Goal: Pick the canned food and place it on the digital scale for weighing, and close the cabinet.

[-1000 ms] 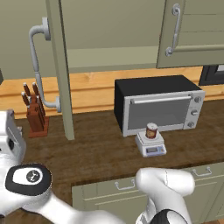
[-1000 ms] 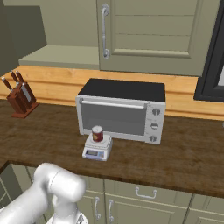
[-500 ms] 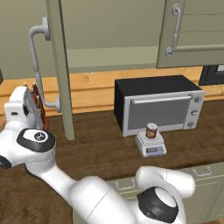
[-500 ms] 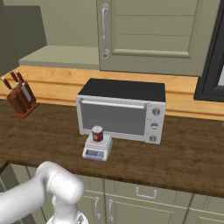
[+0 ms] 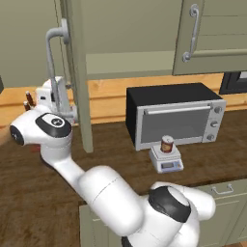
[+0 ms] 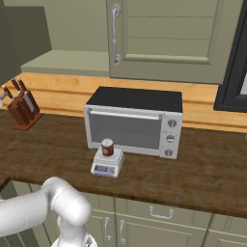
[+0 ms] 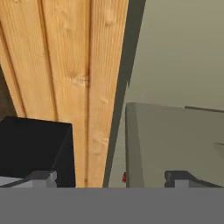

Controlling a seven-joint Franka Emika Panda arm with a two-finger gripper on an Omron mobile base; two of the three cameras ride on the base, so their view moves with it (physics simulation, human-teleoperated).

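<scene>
Dark wood counter (image 6: 202,164): squat red-brown can (image 6: 107,147) on white square scale (image 6: 107,163); olive cabinet door (image 5: 77,72) ajar at 10 o'clock; gripper (image 7: 112,177) wide open, empty.

We see a dark wooden counter (image 6: 202,169) carrying a toaster oven (image 6: 132,123). Directly before it sits the digital scale (image 6: 107,164). A knife block (image 6: 24,112) stands far left.

Dark wood counter (image 6: 202,169) running wall to wall, pale wood-plank backsplash (image 6: 202,103) behind. Silver-and-black toaster oven (image 6: 132,123) at the back, knife block (image 6: 23,108) off left. Olive drawer fronts (image 6: 164,214) below.
</scene>
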